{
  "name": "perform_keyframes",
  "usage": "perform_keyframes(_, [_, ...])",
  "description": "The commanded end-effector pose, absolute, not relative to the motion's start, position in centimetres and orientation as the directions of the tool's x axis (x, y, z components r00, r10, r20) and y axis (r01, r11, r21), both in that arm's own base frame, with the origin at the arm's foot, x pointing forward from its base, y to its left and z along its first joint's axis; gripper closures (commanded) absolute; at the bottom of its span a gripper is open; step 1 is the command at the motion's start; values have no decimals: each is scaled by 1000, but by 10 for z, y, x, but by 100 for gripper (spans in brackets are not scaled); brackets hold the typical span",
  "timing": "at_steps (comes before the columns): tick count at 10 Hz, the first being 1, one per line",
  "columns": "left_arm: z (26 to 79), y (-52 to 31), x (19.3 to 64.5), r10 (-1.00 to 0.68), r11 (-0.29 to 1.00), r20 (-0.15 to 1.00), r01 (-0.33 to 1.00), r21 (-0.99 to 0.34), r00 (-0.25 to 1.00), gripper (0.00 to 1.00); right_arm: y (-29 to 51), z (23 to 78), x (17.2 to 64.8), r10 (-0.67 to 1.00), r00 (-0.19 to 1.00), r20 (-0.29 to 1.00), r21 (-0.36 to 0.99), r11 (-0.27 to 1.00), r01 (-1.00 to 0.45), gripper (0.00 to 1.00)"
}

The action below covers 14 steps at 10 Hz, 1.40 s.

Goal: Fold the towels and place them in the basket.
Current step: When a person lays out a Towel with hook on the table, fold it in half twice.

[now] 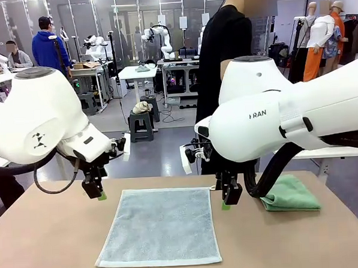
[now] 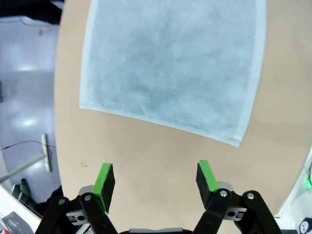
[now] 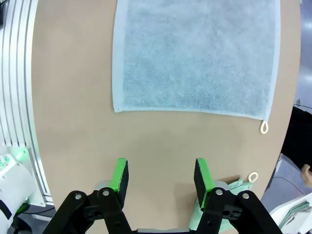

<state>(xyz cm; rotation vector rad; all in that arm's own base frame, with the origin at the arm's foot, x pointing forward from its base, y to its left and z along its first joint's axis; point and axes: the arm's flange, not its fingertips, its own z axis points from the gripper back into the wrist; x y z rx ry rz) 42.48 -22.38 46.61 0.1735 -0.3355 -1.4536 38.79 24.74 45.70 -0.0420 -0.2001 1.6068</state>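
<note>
Beside opposite edges of the flat pale blue-grey towel (image 1: 160, 226), the left gripper (image 2: 156, 179) and right gripper (image 3: 160, 176) are held open, empty; the folded green towel (image 1: 290, 194) is laid to its right

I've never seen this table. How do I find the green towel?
Look at the tan table. On its right side lies the green towel. It is folded up small, while the pale blue-grey towel lies spread flat in the middle.
</note>
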Motion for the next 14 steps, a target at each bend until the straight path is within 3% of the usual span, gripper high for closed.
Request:
perform_keyframes(1, [462, -244, 430, -995, 94, 53, 944, 315, 81, 15, 253, 450, 388, 990, -7, 140, -144, 14, -990, 31])
perform_keyframes(5, [451, -259, 429, -999, 41, 20, 944, 329, 36, 15, 261, 442, 391, 993, -10, 122, -151, 8, -988, 31])
perform_keyframes(6, [457, -251, 431, -993, 118, 44, 941, 317, 109, 15, 259, 448, 393, 995, 14, 102, -172, 32, -985, 31])
perform_keyframes(7, [448, -255, 429, -999, 30, 44, 947, 321, 17, 15, 256, 445, 390, 993, -21, 112, -140, -5, -990, 31])
perform_keyframes(10, [448, -255, 430, -998, 52, 50, 946, 319, 38, 15, 257, 446, 391, 994, -19, 112, -144, -3, -990, 31])
perform_keyframes(14, [417, -248, 418, -997, -53, 43, 970, 238, -65, 15, 271, 422, 367, 998, 37, 53, -148, 44, -988, 31])
